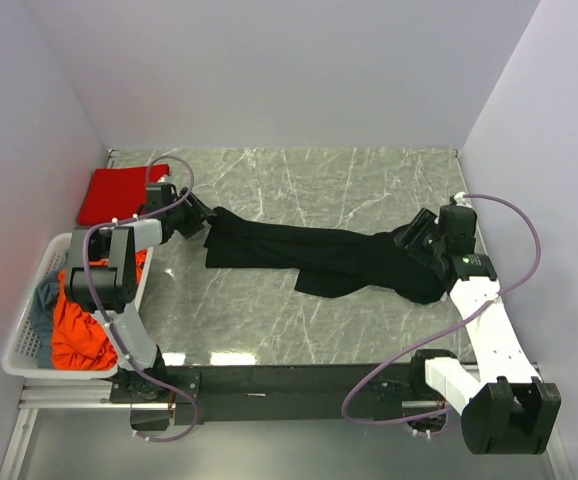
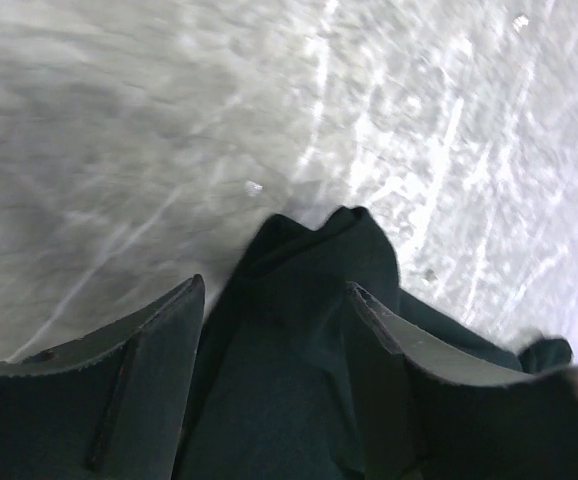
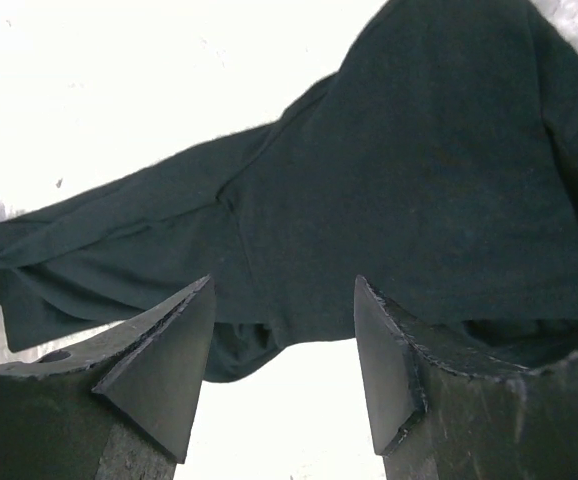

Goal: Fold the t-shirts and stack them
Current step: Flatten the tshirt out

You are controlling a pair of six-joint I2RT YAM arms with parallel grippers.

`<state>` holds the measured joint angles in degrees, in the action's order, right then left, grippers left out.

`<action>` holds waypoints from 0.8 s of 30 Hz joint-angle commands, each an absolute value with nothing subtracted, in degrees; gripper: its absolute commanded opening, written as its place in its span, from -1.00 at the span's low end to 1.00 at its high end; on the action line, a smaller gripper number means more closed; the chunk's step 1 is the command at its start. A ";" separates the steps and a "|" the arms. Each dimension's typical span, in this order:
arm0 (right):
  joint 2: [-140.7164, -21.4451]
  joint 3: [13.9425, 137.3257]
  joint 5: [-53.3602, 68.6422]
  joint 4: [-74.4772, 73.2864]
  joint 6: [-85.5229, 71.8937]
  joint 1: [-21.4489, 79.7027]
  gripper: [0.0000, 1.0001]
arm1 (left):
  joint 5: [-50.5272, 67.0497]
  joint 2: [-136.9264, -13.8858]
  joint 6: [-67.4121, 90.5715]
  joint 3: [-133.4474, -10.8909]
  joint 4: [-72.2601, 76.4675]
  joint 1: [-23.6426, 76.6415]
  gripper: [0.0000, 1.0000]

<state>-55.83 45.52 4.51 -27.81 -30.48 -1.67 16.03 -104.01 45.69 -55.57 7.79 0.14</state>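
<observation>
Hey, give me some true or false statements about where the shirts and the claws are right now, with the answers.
1. The black t-shirt stretches between the left claw and the right claw. True.
2. The red t-shirt is in the basket. False: it lies on the table in the far left corner, beyond the basket.
3. The orange-red t-shirt is in the basket. True.
4. The right claw is shut. False: its fingers stand apart over black cloth.
5. The grey-blue t-shirt lies on the table. False: it is in the basket, beside the orange-red one.
</observation>
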 commanded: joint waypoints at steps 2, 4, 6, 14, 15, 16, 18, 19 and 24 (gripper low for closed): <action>-55.20 44.56 5.71 -25.14 -31.20 -2.02 0.28 | 21.44 -105.73 43.59 -55.46 13.80 0.18 0.24; -55.28 44.56 5.54 -24.87 -31.29 -2.02 0.28 | 21.88 -106.61 43.59 -55.55 13.71 0.18 0.23; -55.28 44.39 5.54 -24.79 -31.20 -2.02 0.28 | 21.80 -106.96 43.59 -55.28 13.71 0.18 0.25; -55.11 43.33 5.10 -24.17 -31.29 -2.02 0.28 | 24.52 -108.81 44.03 -55.63 15.55 0.53 0.30; -55.02 43.24 5.10 -24.17 -31.29 -1.93 0.28 | 25.22 -109.16 44.03 -55.81 15.64 0.70 0.29; -54.93 43.16 5.01 -24.17 -31.38 -1.93 0.27 | 25.49 -109.33 44.12 -55.72 15.73 0.70 0.28; -54.93 43.16 4.75 -24.35 -31.29 -2.02 0.27 | 25.93 -109.16 44.47 -55.37 16.43 0.70 0.24; -54.84 43.15 4.66 -24.43 -31.20 -2.02 0.27 | 26.01 -108.90 44.65 -54.85 16.78 0.79 0.22; -54.41 42.98 4.75 -24.17 -31.20 -2.02 0.27 | 26.54 -106.27 44.12 -54.32 18.10 0.88 0.05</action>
<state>-55.83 43.46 5.34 -26.13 -31.05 -1.67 24.49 -108.49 44.82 -55.07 15.18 0.51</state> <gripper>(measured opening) 0.637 0.538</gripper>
